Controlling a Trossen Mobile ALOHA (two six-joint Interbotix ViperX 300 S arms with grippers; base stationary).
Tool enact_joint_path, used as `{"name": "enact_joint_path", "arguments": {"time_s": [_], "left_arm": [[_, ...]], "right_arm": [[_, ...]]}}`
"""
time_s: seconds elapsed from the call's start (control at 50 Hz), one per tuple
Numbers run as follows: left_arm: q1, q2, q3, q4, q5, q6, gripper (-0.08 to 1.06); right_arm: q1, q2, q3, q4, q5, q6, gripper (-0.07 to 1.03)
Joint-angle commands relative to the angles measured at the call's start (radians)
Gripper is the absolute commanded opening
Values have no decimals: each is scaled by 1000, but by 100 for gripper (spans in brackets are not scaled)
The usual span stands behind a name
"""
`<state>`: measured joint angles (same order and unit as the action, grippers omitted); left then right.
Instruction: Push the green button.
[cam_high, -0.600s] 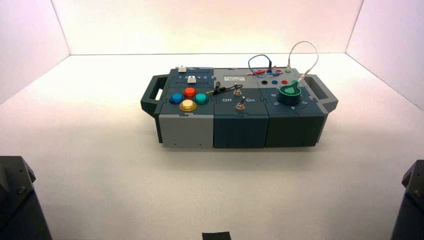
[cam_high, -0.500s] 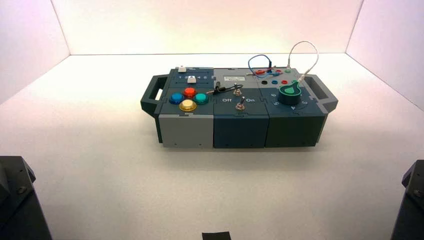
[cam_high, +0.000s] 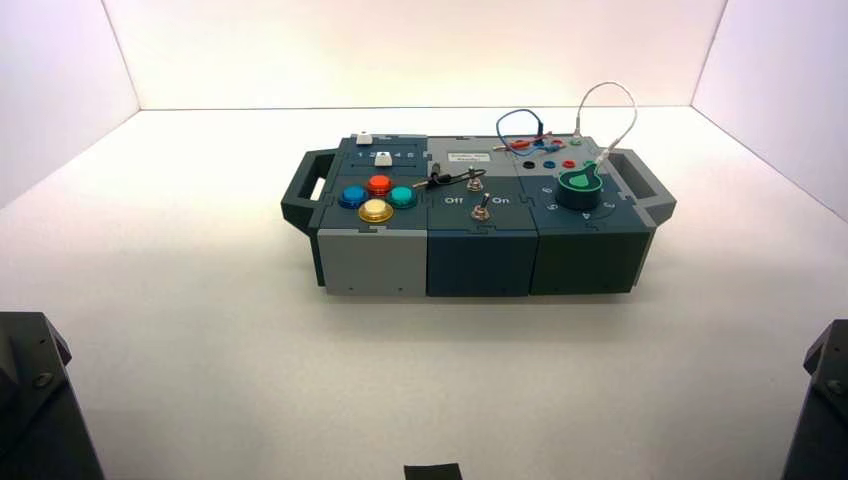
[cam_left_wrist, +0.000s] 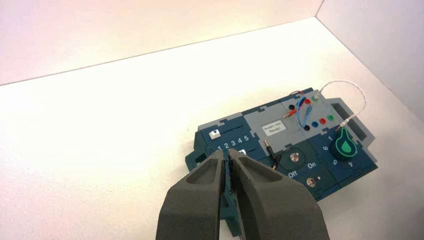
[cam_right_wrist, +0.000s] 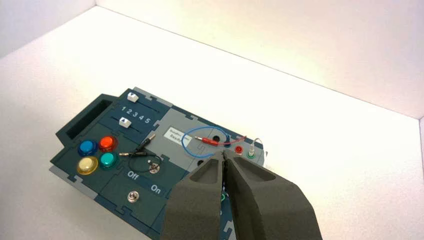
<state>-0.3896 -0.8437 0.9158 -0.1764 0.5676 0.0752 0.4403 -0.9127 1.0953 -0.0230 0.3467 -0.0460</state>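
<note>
The green button (cam_high: 402, 196) is a small teal dome on the left end of the box (cam_high: 478, 262), grouped with blue (cam_high: 352, 196), red (cam_high: 379, 184) and yellow (cam_high: 376, 210) buttons. The right wrist view shows the green button (cam_right_wrist: 108, 160) beside the yellow one (cam_right_wrist: 87, 165). My right gripper (cam_right_wrist: 223, 156) hangs shut and holds nothing, above and well short of the box's socket end. My left gripper (cam_left_wrist: 226, 152) is also shut with nothing in it, back from the box, and its fingers (cam_left_wrist: 265, 200) hide the buttons. Both arms stay at the near corners.
On the box are two white sliders (cam_right_wrist: 125, 122) by numbers 1 to 5, an Off/On toggle (cam_right_wrist: 132, 196), a green pointer knob (cam_high: 579, 187), sockets with red, blue and white wires (cam_high: 610, 110), and handles at both ends (cam_high: 303, 190). A black strip (cam_high: 432, 471) lies at the near edge.
</note>
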Motion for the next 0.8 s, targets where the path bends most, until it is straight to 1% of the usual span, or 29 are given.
{"name": "enact_joint_path", "arguments": {"time_s": [0.02,0.18,0.24,0.28,0.32,0.34,0.4,0.42,0.48,0.58,0.62,0.66,0.7,0.76,0.78,0.8], "left_arm": [[-5,6,-23,2,-5,8,4],[-5,18,-25,2,-5,8,4],[-5,34,-26,2,-5,8,4],[-5,46,-28,2,-3,6,4],[-6,54,-28,2,0,6,4],[-5,60,-28,2,2,6,4],[-5,66,-28,2,3,6,4],[-5,72,-25,2,5,5,4],[-5,77,-21,2,5,5,4],[-5,81,-17,2,3,6,4],[-5,87,-14,2,2,6,4],[-5,98,-12,3,-2,6,4],[-5,100,-9,5,-3,8,4],[-5,104,-3,12,-5,6,4],[-5,109,3,20,-5,6,4],[-5,109,8,23,-6,6,4]], "right_arm": [[2,40,-18,0,-6,-2,-2],[2,95,-26,6,-6,2,-2],[2,114,-32,15,-6,3,-2],[2,132,-37,35,-6,3,-2],[2,138,-40,46,-6,3,-2],[2,147,-44,60,-6,3,-2],[3,160,-49,75,-5,3,-2],[12,170,-55,89,2,3,-2],[31,178,-61,92,8,3,-2],[87,206,-75,94,14,3,-2],[118,232,-87,97,14,3,-2],[152,285,-114,106,14,5,-2],[166,311,-126,112,14,5,-2],[190,356,-149,120,14,5,-2],[215,402,-176,123,15,5,-2],[225,419,-186,127,15,5,-2]]}}
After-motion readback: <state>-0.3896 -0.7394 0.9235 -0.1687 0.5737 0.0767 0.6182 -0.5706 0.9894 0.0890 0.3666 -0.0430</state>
